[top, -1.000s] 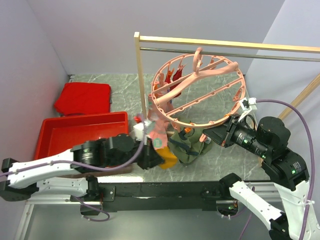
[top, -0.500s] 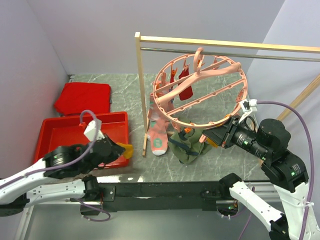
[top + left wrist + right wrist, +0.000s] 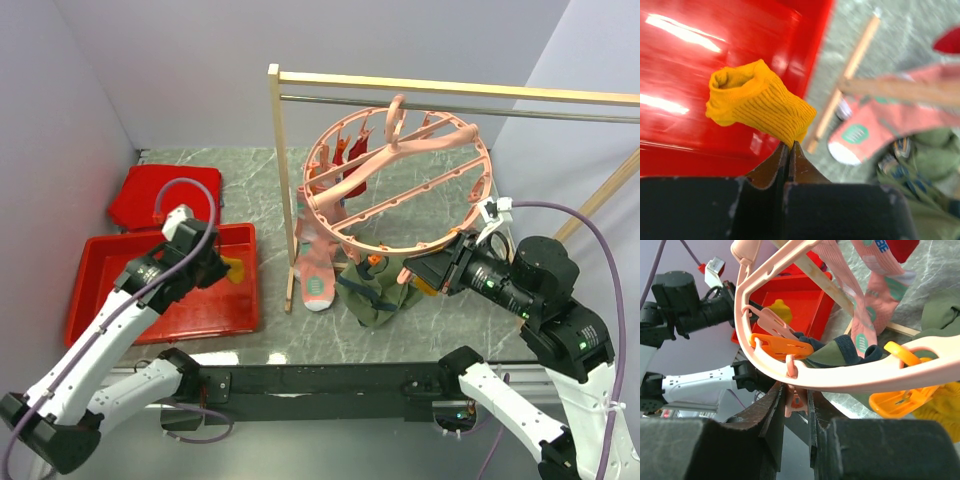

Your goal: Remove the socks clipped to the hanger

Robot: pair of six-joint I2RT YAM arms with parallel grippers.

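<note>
Left end effector [image 3: 789, 145]: closed tight on the yellow sock [image 3: 757, 102], pinching one end. The rest of the sock bunches out beyond the tips.
Yellow sock, place: off the hanger and held above the floor of the red tray [image 3: 100, 245], toward the tray's right side. The drop is straight down, so I judge that opening is all this step needs.
Right end effector [image 3: 796, 400]: narrow, nipping a small tab under the hanger [image 3: 850, 377] ring at its near lower rim, apparently to steady it.
Socks on hanger: the pink sock [image 3: 316, 275] and olive sock [image 3: 375, 300] hang from the low near side, reaching the tabletop. The red sock [image 3: 355, 150] is clipped at the far upper side.
Direction for next pick: the hanger lies to the right of the left end effector, past the wooden post [image 3: 280, 170].
Long axis: the pink sock hangs roughly vertical, toe down.
Nearer arm: the right is at the ring but occupied. Of the socks, the pink one is closest to the left.
</note>
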